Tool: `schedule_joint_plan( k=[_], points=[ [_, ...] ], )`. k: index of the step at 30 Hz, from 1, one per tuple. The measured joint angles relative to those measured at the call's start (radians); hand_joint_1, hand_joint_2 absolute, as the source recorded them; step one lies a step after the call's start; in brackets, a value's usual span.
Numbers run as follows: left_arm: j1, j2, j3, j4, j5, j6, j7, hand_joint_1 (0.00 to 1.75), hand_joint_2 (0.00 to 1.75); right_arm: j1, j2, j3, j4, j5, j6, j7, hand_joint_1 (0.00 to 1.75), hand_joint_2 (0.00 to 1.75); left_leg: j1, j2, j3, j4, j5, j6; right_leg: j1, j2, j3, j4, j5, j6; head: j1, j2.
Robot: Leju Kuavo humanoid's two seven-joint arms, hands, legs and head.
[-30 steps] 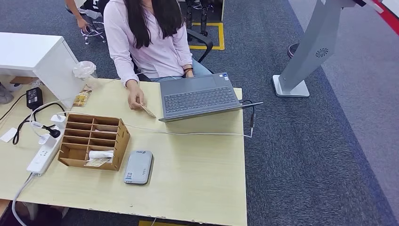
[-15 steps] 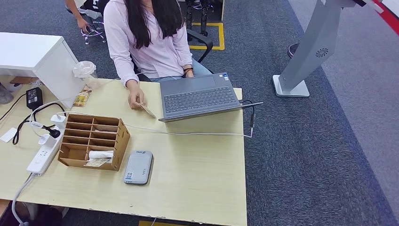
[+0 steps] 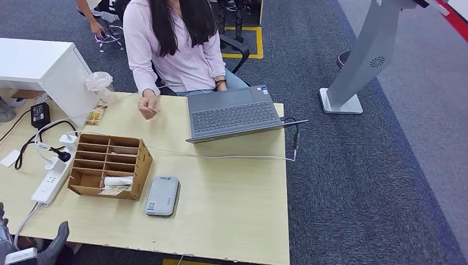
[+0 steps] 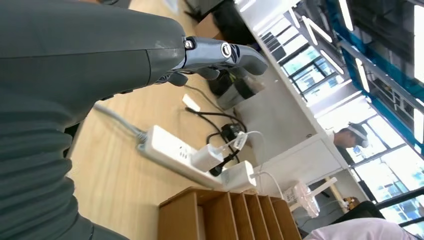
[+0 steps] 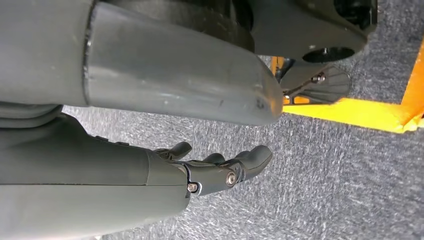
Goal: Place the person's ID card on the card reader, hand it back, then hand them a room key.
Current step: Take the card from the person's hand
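At the lower left corner of the head view, the left hand (image 3: 33,251) pokes in, fingers (image 4: 220,52) loosely extended and apart, holding nothing. The right hand (image 5: 210,167) hangs over carpet, fingers slightly curled, empty. Mid-table lies the grey card reader (image 3: 162,196). Farther up, the person's hand (image 3: 147,105) pinches the ID card (image 3: 158,112) beside the laptop (image 3: 234,113).

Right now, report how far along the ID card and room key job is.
Nothing looks done: the flat grey card reader on the pale wooden table is bare. In hand: the seated person's hand holds up a thin card; the robot's left hand is at the table's near corner, holding nothing. Left: reading, returning, and the room key.
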Motion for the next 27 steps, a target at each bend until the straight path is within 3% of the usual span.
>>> schedule_joint_plan(
  k=[19,27],
  points=[
    [-0.318,0.134,-0.134,0.103,-0.527,0.143,0.246,0.0,1.75,-0.013,-0.005,0.116,0.007,0.055,0.024,0.028,0.0,0.0,0.0,0.001,-0.001,0.001,0.001,0.001,0.0,0.001,-0.001,0.0,0.002,0.0,0.0,0.0],
    [-0.406,0.174,-0.182,0.132,-0.687,0.187,0.335,0.0,1.75,-0.014,-0.007,0.149,0.009,0.074,0.031,0.04,0.0,0.0,0.0,0.003,-0.002,0.001,0.001,0.001,0.0,0.002,-0.003,0.001,0.002,0.0,-0.001,0.0]
  ],
)
